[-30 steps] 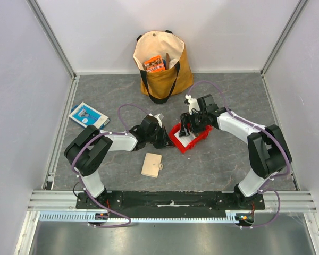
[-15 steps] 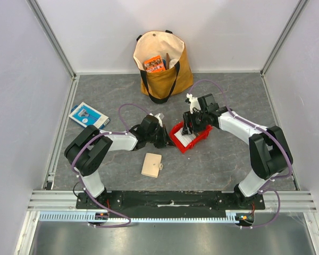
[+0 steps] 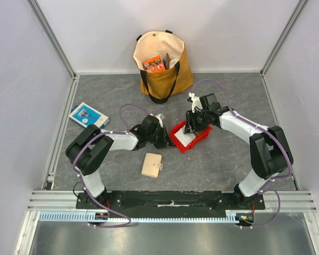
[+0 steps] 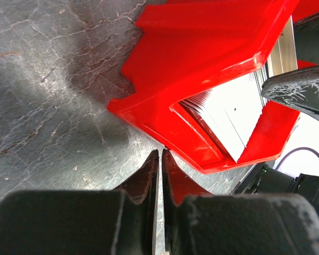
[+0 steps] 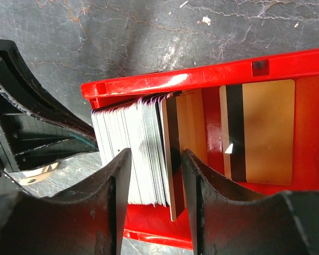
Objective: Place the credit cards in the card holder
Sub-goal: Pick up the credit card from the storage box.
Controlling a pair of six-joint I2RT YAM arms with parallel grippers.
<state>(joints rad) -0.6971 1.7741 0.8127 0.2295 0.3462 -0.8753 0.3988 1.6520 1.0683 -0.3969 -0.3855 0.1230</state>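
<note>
1. Credit cards: stood on edge as one pale stack at one end of the red tray, thin edges up; one orange-brown card apart from the stack at the tray's other end, another leaning against the stack, both with a dark stripe
2. Far left on the table: blue-and-white box, flat, well apart from everything else; judged to play no part
3. Card holder: lay folded on the table, tab to one side, toward the near edge from the tray and apart from both grippers; nearer the left arm than the right
4. Left gripper: pressed shut to a hairline slit, tips against the tray's outer wall at a corner; looked like bracing the tray; could not tell whether any rim was pinched
5. Right gripper: hung tilted over the stack, jaws parted and astride the cards at the end nearest the orange-brown ones; a sliver of gap visible beside one finger, so no pinch seen yet
6. Judged the key relation: cards directly below the right fingers, long edges parallel to the pads, faces toward them; would take a square close, a straight lift, then a carry toward the near left, to a holder needing opening first
</note>
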